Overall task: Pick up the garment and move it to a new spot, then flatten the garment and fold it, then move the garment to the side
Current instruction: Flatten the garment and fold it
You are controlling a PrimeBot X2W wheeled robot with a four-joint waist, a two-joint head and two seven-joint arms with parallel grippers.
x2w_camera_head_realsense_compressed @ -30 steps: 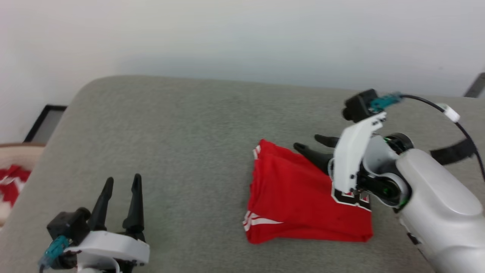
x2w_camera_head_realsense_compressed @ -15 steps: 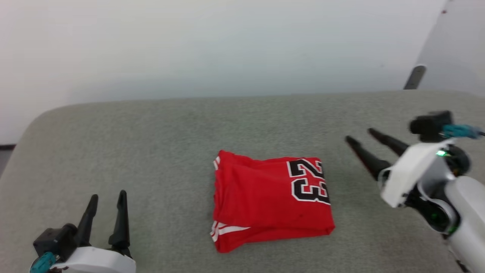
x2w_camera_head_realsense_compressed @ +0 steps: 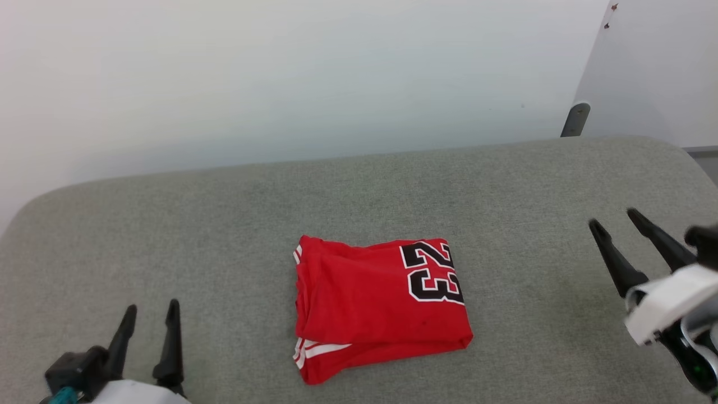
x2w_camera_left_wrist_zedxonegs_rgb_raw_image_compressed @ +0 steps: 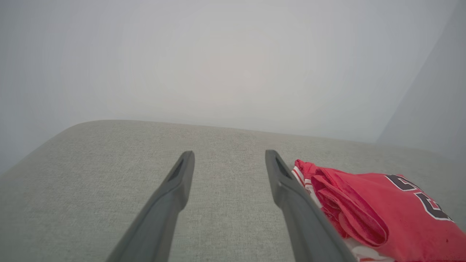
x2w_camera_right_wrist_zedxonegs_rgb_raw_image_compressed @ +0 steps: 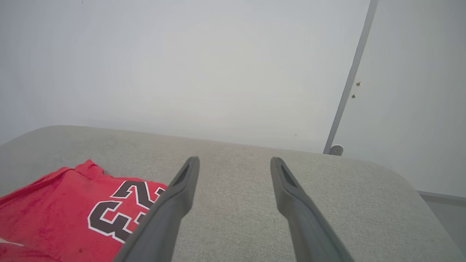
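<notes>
Pale wall point(x2w_camera_head_realsense_compressed: 280, 84) behind, grey post point(x2w_camera_head_realsense_compressed: 574, 119) far right. Garment point(x2w_camera_head_realsense_compressed: 381, 306) lies mid-cushion point(x2w_camera_head_realsense_compressed: 224, 224), a thick red folded rectangle with black "23" uppermost, on coarse grey weave. Left gripper point(x2w_camera_head_realsense_compressed: 152, 306) near-left, right gripper point(x2w_camera_head_realsense_compressed: 611, 217) right: fingers apart, empty, well apart from it.

You see the folded garment point(x2w_camera_head_realsense_compressed: 376, 306) on the tabletop point(x2w_camera_head_realsense_compressed: 224, 224), number up; left gripper point(x2w_camera_head_realsense_compressed: 152, 304) and right gripper point(x2w_camera_head_realsense_compressed: 611, 217) flank it, fingers spread.

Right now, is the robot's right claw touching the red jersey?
Apart. In the head view, a wide strip of bare grey cushion lies between the open right claw and the nearest edge of the folded red jersey.
</notes>
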